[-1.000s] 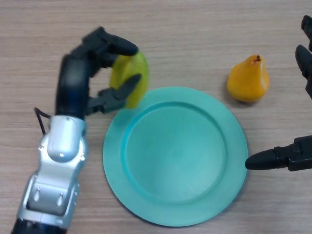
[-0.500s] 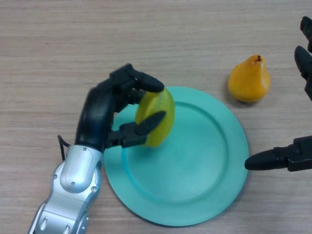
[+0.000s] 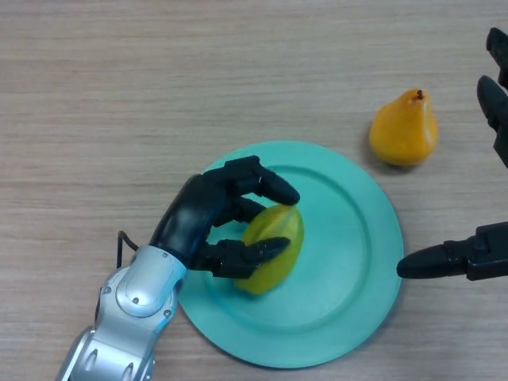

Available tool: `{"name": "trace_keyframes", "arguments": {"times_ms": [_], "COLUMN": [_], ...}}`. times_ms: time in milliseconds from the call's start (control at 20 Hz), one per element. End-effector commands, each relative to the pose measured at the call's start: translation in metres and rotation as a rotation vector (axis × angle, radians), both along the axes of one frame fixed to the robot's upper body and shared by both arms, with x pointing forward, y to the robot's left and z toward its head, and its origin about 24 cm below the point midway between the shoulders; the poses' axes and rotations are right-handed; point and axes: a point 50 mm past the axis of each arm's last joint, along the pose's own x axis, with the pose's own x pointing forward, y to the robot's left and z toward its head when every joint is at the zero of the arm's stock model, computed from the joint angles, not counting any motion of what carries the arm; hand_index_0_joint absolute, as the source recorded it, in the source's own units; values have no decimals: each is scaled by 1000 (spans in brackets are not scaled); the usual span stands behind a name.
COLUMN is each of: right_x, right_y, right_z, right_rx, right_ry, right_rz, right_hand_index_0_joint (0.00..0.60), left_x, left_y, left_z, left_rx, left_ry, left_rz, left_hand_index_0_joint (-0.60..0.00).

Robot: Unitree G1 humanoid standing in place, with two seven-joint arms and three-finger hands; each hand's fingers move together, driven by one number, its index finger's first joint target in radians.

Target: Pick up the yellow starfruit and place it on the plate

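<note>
Left hand point(image 3: 202, 222), seen from your head camera: its fingers arch over the top of the yellow starfruit point(image 3: 274, 248) while the thumb closes in from below, so that the fruit is pinched between them. Note that the starfruit now sits over the left part of the teal plate point(image 3: 349, 238), inside the rim; whether its underside touches the plate surface cannot be told from this angle. The silver forearm enters from the lower left corner and crosses the plate's left rim, hiding that part of the edge.

Right hand point(image 3: 476, 258), at the right border: you see one finger reaching level toward the plate, its tip just short of the right rim and not touching it, with further fingers showing apart along the upper right edge (straight and spread, holding nothing).

An orange pear point(image 3: 405, 131) stands upright on the wooden table point(image 3: 119, 95), stem up, just beyond the plate's upper right rim and clear of it. It lies between the plate and the upper fingers of your right hand, touching neither. The plate itself rests flat on the table near the middle of the view.
</note>
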Motion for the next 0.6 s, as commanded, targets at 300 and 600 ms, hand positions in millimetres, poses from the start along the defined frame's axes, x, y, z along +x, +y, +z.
{"name": "trace_keyframes", "arguments": {"times_ms": [300,600], "right_x": [-9,-7], "right_y": [4,7], "right_z": [27,26], "right_rx": [-37,-26], "right_ry": [-200,-201], "right_rz": [34,52], "right_hand_index_0_joint": [0,0], "left_x": [1,-11], "left_y": [17,50], "left_z": [53,89], "left_rx": [-108,-234], "left_ry": [-225,-420], "left_rz": [60,107], "left_hand_index_0_joint": [0,0]}}
